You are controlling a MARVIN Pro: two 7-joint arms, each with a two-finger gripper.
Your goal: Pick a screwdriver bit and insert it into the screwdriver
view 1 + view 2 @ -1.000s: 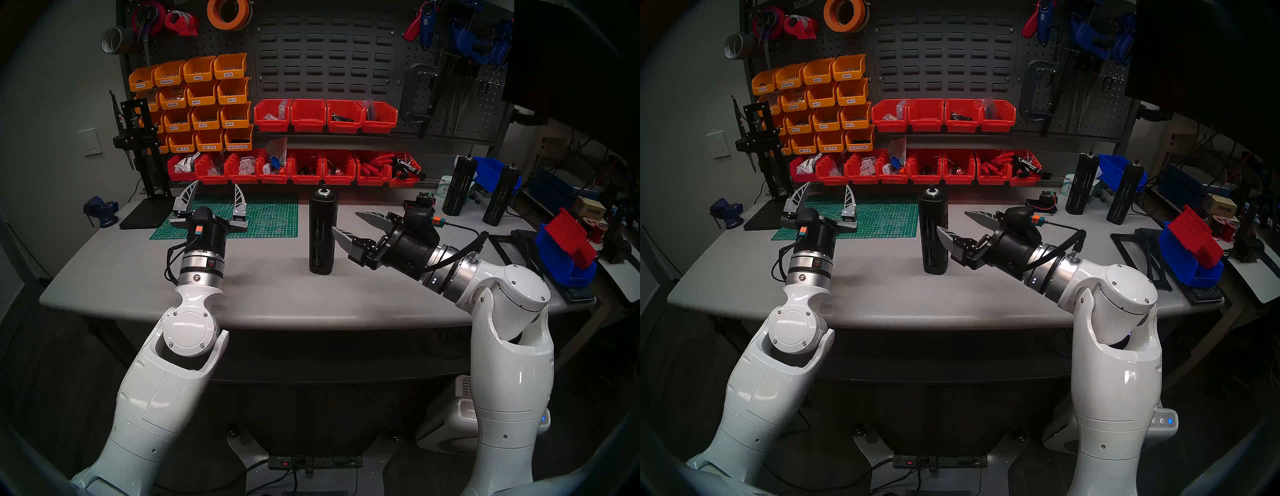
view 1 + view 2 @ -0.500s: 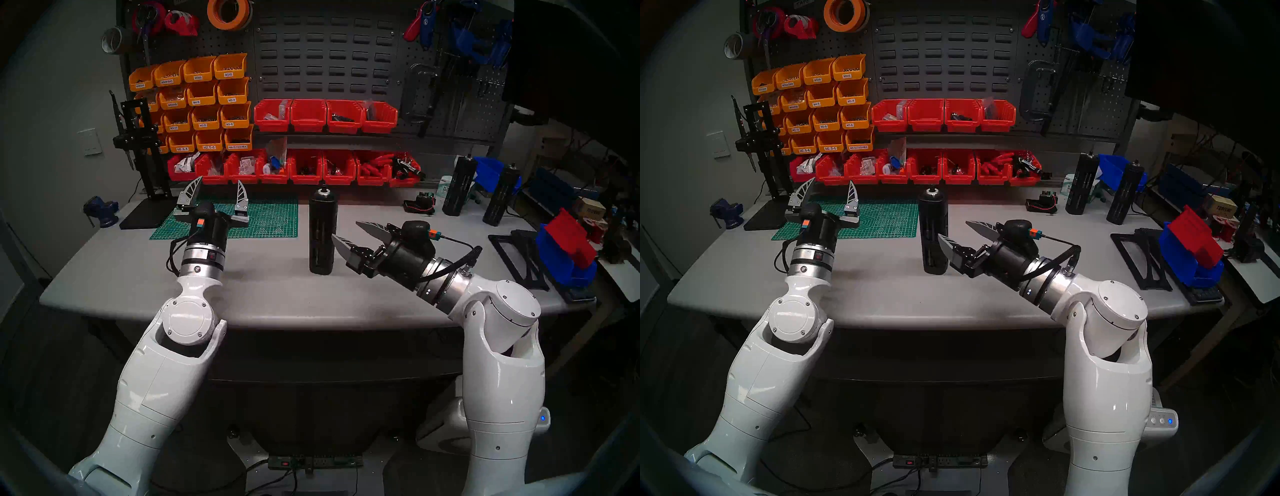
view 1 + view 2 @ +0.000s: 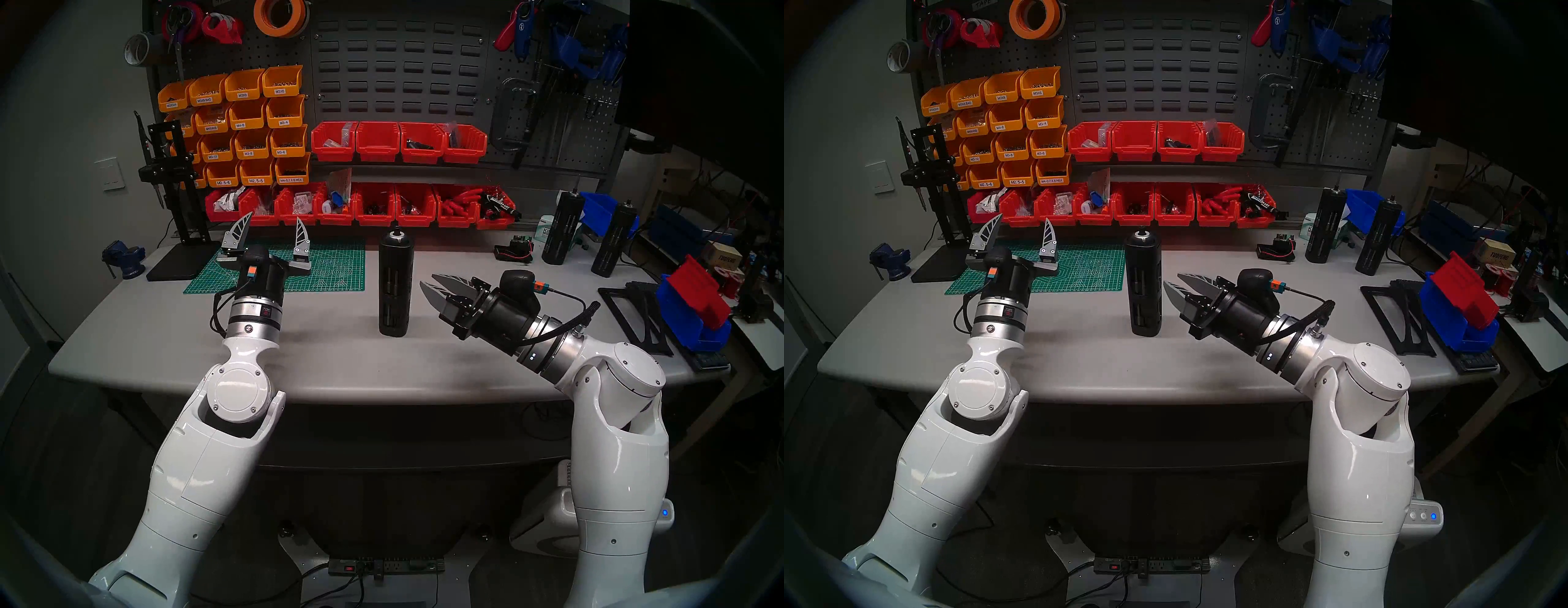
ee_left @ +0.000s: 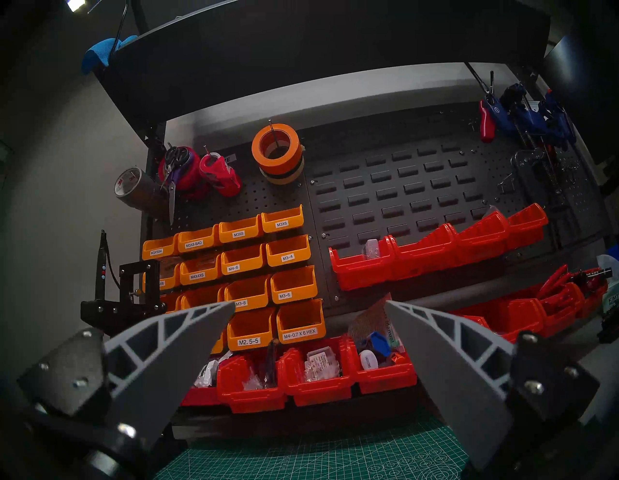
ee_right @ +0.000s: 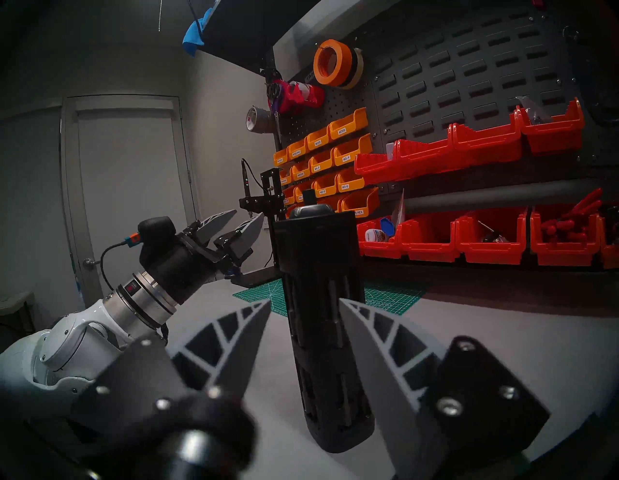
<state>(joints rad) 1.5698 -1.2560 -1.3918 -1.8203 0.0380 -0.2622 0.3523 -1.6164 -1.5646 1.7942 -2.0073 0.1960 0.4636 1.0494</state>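
Screwdriver (image 3: 395, 282) stands upright mid-table; two more black cylinders (image 3: 562, 227) stand far right. Right gripper (image 3: 427, 285), empty and partly parted, sits just right of it. Left gripper (image 3: 271, 223), wide and empty, hovers over one green mat (image 3: 335, 271). Bit unseen.

All four views are dim, with heavy fisheye bending and a dark vignette swallowing the corners. Light falls from above: the grey bench (image 3: 339, 365) is evenly lit, and soft glare shows on the white arm shells. The red bins (image 3: 399, 142) and orange bins (image 3: 254, 114) look saturated, casting a reddish tint on the bench behind the black cylinder (image 3: 396, 282). In the wrist views the nearest end effector fingers (image 5: 234, 352) are soft and out of focus. The floor below lies in deep shadow.
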